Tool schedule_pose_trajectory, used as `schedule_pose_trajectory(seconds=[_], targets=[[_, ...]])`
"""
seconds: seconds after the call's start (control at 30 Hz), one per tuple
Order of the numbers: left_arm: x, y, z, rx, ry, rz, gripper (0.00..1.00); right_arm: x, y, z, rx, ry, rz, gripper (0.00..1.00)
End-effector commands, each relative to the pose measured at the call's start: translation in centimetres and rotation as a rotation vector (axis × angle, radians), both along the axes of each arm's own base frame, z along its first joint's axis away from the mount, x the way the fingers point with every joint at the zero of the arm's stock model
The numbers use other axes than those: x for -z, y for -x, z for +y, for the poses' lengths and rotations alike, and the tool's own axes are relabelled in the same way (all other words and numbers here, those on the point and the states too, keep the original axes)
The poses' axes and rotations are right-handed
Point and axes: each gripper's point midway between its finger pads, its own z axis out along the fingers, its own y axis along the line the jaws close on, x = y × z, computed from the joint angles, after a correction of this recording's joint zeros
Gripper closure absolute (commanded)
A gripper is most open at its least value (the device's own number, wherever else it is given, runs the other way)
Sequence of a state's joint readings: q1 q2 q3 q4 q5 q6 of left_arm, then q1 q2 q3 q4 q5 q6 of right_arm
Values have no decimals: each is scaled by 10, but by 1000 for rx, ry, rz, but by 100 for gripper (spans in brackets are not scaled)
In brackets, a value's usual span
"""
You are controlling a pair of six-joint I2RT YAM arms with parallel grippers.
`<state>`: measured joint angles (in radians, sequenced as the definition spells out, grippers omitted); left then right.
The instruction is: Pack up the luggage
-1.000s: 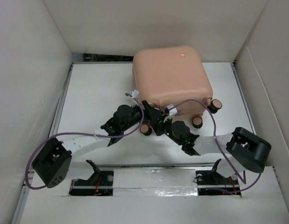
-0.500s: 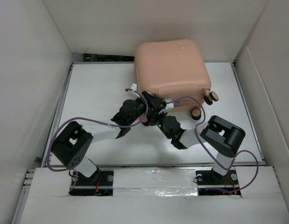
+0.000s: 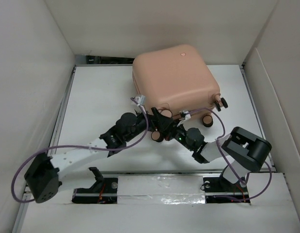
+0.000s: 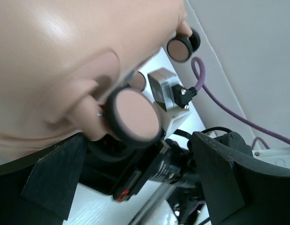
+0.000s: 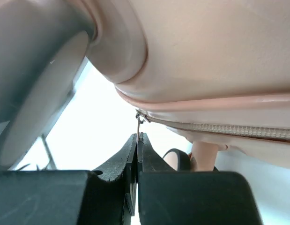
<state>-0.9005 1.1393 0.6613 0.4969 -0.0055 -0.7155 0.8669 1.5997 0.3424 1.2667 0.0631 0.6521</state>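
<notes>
The peach-pink luggage [image 3: 174, 77] lies closed at the back middle of the table, wheels toward me. My right gripper [image 3: 162, 125] is under its near edge. In the right wrist view the right gripper [image 5: 137, 138] is shut on the thin metal zipper pull [image 5: 138, 123], which hangs from the zipper line [image 5: 219, 129] of the luggage [image 5: 215, 51]. My left gripper [image 3: 149, 114] is at the near left corner. In the left wrist view the left gripper [image 4: 145, 159] is open, its fingers [image 4: 51, 173] wide apart below a pink-and-black wheel [image 4: 133, 117] of the shell [image 4: 55, 51].
Two more wheels [image 3: 221, 102] stick out at the luggage's near right corner. The right arm's wrist camera [image 4: 169, 90] and purple cable [image 4: 215, 98] are close beside the left gripper. White walls [image 3: 33, 73] enclose the table on three sides.
The luggage has shifted and turned a little to the left. Both grippers stayed at its near edge while the left arm's elbow swung down to the left and the right arm's elbow moved right.
</notes>
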Motion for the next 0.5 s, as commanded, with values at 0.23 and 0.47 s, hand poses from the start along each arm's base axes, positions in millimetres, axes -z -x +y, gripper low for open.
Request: schedule_pose_trajectory(seconds=[0.23, 0.47], targets=[[-57, -17, 42, -118, -66, -161, 27, -46, 19, -6, -101, -47, -116, 100], [-47, -19, 2, 42, -83, -122, 57, -46, 23, -15, -21, 56, -86, 100]])
